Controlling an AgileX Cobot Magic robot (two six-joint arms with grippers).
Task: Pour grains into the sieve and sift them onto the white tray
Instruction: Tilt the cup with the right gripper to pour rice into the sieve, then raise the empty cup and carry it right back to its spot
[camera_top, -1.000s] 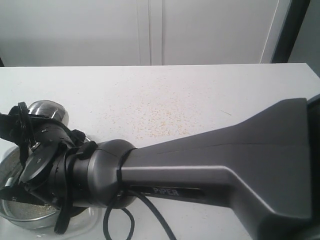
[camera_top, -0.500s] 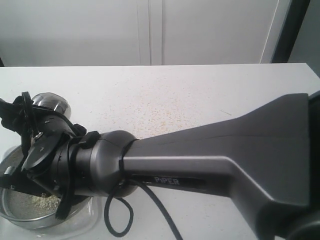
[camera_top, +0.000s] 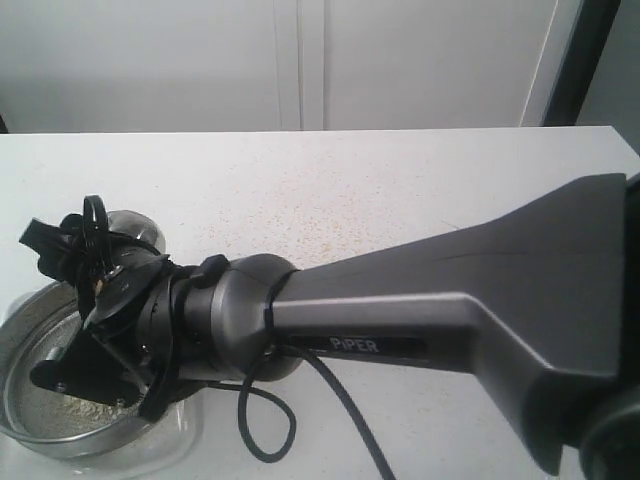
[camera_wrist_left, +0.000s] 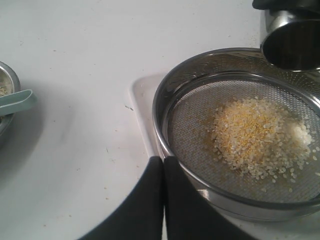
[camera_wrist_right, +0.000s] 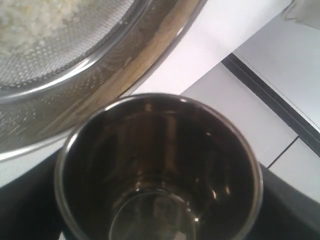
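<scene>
Plainly past the pour, judging by the heap. Grains (camera_wrist_left: 255, 132) piled on the mesh of the sieve (camera_wrist_left: 159, 131), off-centre, toward the side under the cup (camera_wrist_left: 290, 40). Sieve resting on the white tray (camera_wrist_left: 142, 95), with only one tray corner showing beside the rim. Right jaws spread wide and clamped round the cup, which hangs tipped just above the sieve's far rim and looks empty inside. Left jaws pressed fully together, gripping nothing, hovering near the sieve's near rim.

Risks from here:
- Could clip the steel rim with the cup while lifting away, jolting the sieve off its seat on the tray.
- Could throw sifted grains past the tray during shaking, given how little tray shows around the rim; specks (camera_top: 320, 240) already strewn on the worktop (camera_top: 450, 170) hint at that.
- Would need the left jaws opened before taking the rim; might slip on so thin and slick an edge and tip the heap out.
- Might snag the loose cable (camera_top: 270, 430) dangling under the right arm (camera_top: 420, 320) on the sieve.
</scene>
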